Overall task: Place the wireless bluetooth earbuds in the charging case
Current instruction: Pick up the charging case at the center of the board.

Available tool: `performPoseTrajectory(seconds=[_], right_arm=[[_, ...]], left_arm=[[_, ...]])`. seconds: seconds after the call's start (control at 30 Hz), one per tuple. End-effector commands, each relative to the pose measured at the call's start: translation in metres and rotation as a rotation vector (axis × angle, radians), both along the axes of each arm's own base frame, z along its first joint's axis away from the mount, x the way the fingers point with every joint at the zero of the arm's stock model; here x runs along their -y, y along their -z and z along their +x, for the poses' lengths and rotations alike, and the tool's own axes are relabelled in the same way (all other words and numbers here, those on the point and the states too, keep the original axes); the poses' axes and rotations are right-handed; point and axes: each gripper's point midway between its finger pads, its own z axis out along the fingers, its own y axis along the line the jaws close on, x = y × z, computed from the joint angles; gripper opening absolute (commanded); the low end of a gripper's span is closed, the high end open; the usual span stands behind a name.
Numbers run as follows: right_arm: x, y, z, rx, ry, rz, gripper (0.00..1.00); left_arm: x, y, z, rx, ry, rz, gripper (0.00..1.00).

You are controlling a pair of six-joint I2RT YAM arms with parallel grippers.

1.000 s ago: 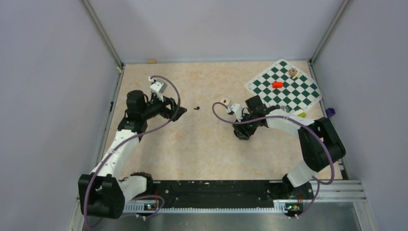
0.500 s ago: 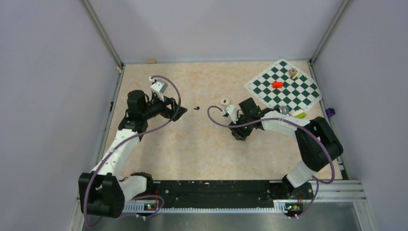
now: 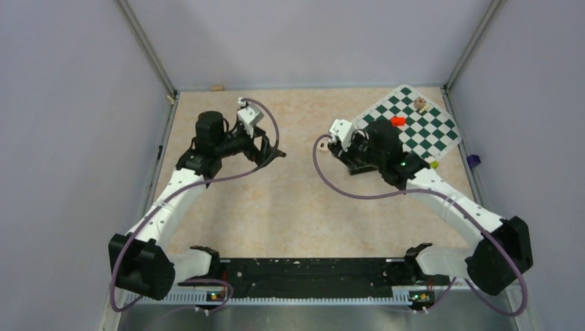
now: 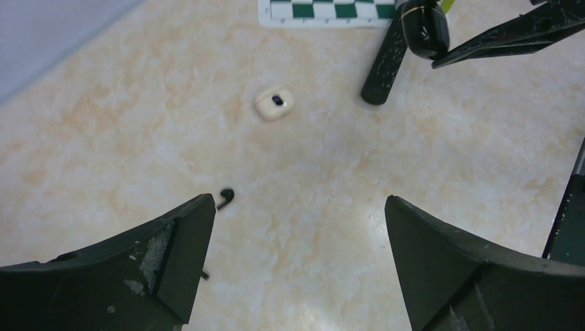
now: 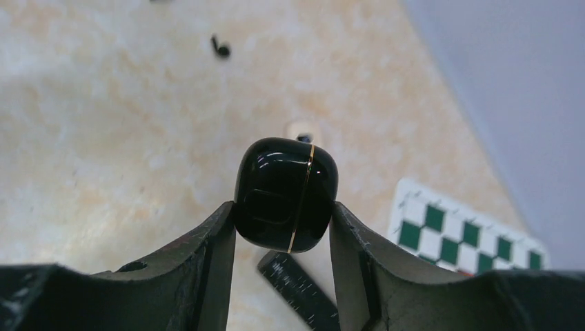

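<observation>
Right wrist: charging case (image 5: 286, 193) clamped in right jaws, lid apparently shut. Left jaws wide near earbud (image 4: 226, 196). Recommended: case kept steady, lid opened first.

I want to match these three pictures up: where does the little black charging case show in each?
Top external: not distinguishable, somewhere under the right pincer.
Left wrist: charging case at the top edge, right of centre.
Right wrist: case dead centre, clamped in that pincer.
Shared landmark: the chessboard.

You see the charging case (image 5: 286, 194) gleaming glossy black with a thin gold seam; the left gripper (image 4: 296, 207) looks matt and scuffed, the table (image 4: 428, 158) smooth and marbled.
</observation>
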Motion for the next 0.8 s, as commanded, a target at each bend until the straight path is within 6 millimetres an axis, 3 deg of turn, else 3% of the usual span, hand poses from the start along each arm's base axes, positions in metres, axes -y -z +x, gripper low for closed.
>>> performPoseTrajectory(seconds=[0.0,0.07,0.13,0.23,0.33,0.5,0.77], right_arm=[[-0.024,-0.113,0.011,0.339,-0.093,0.183,0.26],[-0.022,-0.135,0.010,0.427,-0.092,0.224,0.27],[-0.019,-0.145,0.004,0.514,-0.074,0.257,0.27],[-0.021,-0.130,-0.012,0.628,-0.098,0.178,0.29],[-0.024,-0.121,-0.020,0.591,-0.109,0.214,0.29],[-0.028,-0.115,-0.022,0.563,-0.125,0.220,0.29],[-0.038,-0.096,-0.020,0.545,-0.145,0.165,0.29]], left_arm=[[0.033,-0.063,-0.001,0.164,0.154,0.015,0.99],[0.052,-0.071,-0.003,0.149,0.178,0.004,0.99],[0.071,-0.072,-0.007,0.101,0.199,-0.036,0.99],[0.096,-0.065,-0.012,-0.008,0.232,-0.117,0.99],[0.112,-0.054,-0.016,-0.117,0.255,-0.183,0.99],[0.121,-0.047,-0.012,-0.176,0.244,-0.235,0.98],[0.136,-0.047,-0.027,-0.224,0.293,-0.274,0.91]])
